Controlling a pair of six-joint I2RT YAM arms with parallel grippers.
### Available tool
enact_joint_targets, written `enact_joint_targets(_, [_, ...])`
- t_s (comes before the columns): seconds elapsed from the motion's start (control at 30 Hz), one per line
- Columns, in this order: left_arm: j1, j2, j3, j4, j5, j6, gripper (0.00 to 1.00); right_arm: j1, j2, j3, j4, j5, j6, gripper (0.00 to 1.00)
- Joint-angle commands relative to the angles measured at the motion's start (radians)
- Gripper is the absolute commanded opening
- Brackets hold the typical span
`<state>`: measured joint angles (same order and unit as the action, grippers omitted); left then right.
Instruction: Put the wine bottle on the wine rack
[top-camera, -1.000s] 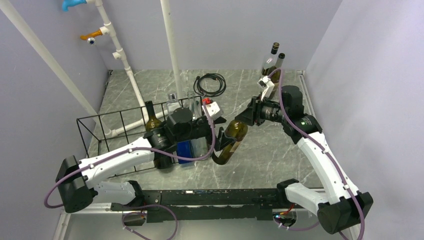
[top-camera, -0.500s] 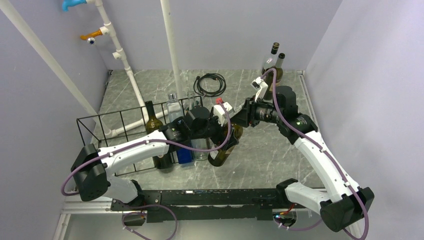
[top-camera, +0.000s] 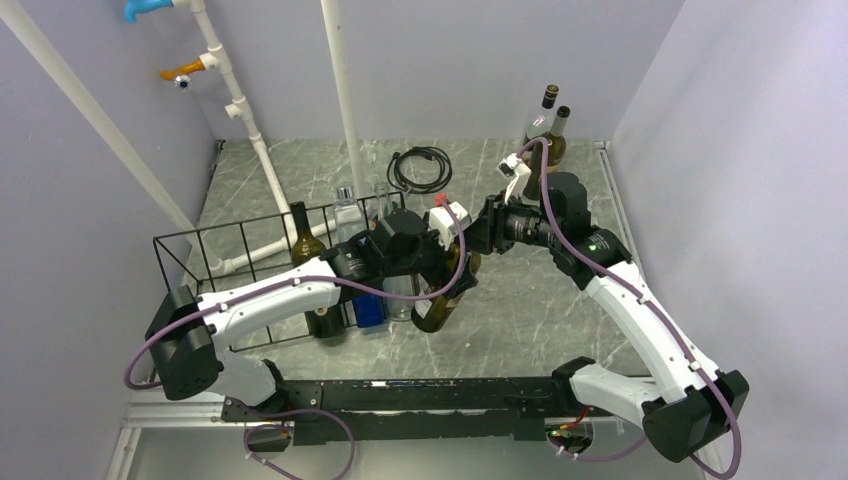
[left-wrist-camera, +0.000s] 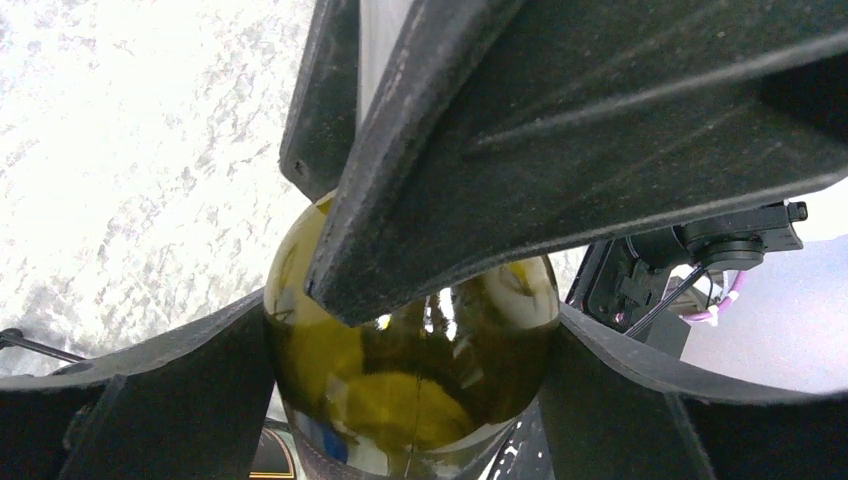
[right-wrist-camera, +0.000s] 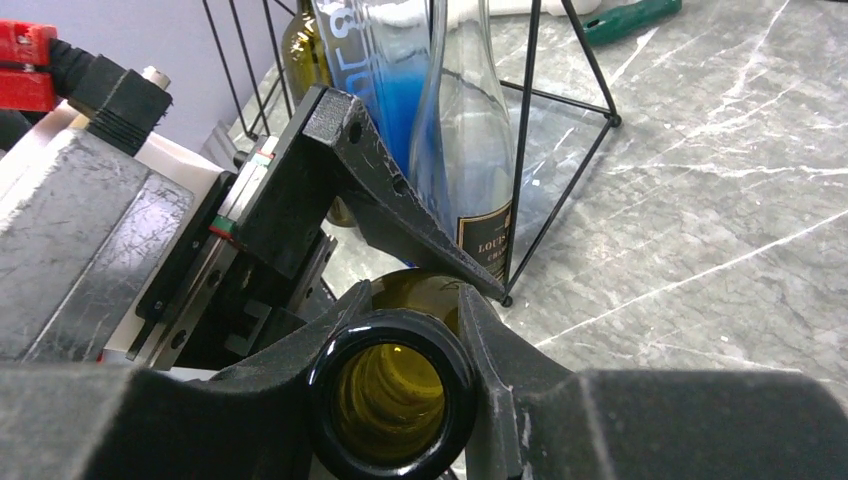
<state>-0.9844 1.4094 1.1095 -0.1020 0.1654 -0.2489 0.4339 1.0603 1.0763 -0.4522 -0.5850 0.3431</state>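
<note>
An olive-green wine bottle (top-camera: 437, 308) hangs tilted just right of the wine rack (top-camera: 215, 262), a low black wire frame. My right gripper (top-camera: 484, 236) is shut on the bottle's neck; the open mouth (right-wrist-camera: 391, 392) sits between its fingers (right-wrist-camera: 505, 370). My left gripper (top-camera: 448, 272) is closing around the bottle's body, with a finger on each side of the glass (left-wrist-camera: 410, 380). The rack's wire end (right-wrist-camera: 560, 195) stands just behind the bottle in the right wrist view.
Several bottles stand in the rack: a dark one (top-camera: 304, 243), clear ones (top-camera: 345, 212), and one with a blue label (right-wrist-camera: 395, 95). Two bottles (top-camera: 546, 122) stand at the back right. A black cable coil (top-camera: 420, 166) and white pipes (top-camera: 262, 160) lie behind.
My left arm has moved down a little at the bottle and its fingers are now closing around the body. My right gripper has carried the bottle a little to the left.
</note>
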Motion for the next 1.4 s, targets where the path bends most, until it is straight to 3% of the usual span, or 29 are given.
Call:
enact_joint_targets(0.0, [0.003,-0.002,0.041,-0.009,-0.042,0.019,0.84,0.021,-0.031,0.042,0.123,-0.043,0.077,0.0])
enact_joint_targets(0.07, [0.002,-0.01,0.042,-0.013,-0.046,0.033,0.68,0.024,-0.035,0.048,0.105,-0.031,0.068,0.0])
enact_joint_targets(0.17, [0.003,-0.03,0.041,-0.019,-0.06,0.064,0.37,0.025,-0.04,0.057,0.075,0.022,0.053,0.02])
enact_joint_targets(0.23, [0.002,-0.045,0.043,-0.034,-0.099,0.09,0.15,0.025,-0.049,0.051,0.073,0.06,0.057,0.2])
enact_joint_targets(0.3, [0.002,-0.057,0.049,-0.057,-0.149,0.108,0.0,0.025,-0.056,0.048,0.068,0.101,0.063,0.42])
enact_joint_targets(0.43, [0.002,-0.097,0.033,-0.053,-0.229,0.14,0.0,0.025,-0.073,0.065,0.03,0.164,0.055,0.67])
enact_joint_targets(0.6, [0.002,-0.132,0.023,-0.048,-0.268,0.157,0.0,0.025,-0.117,0.09,0.003,0.217,0.056,0.82])
enact_joint_targets(0.9, [0.002,-0.237,-0.013,-0.016,-0.266,0.165,0.0,0.024,-0.242,0.063,0.007,0.427,0.085,0.92])
enact_joint_targets(1.13, [0.003,-0.335,-0.062,0.015,-0.467,0.218,0.0,0.025,-0.358,0.04,-0.002,0.57,0.09,0.98])
enact_joint_targets(1.37, [0.003,-0.424,-0.114,0.07,-0.691,0.283,0.0,0.025,-0.379,0.02,0.0,0.596,0.101,1.0])
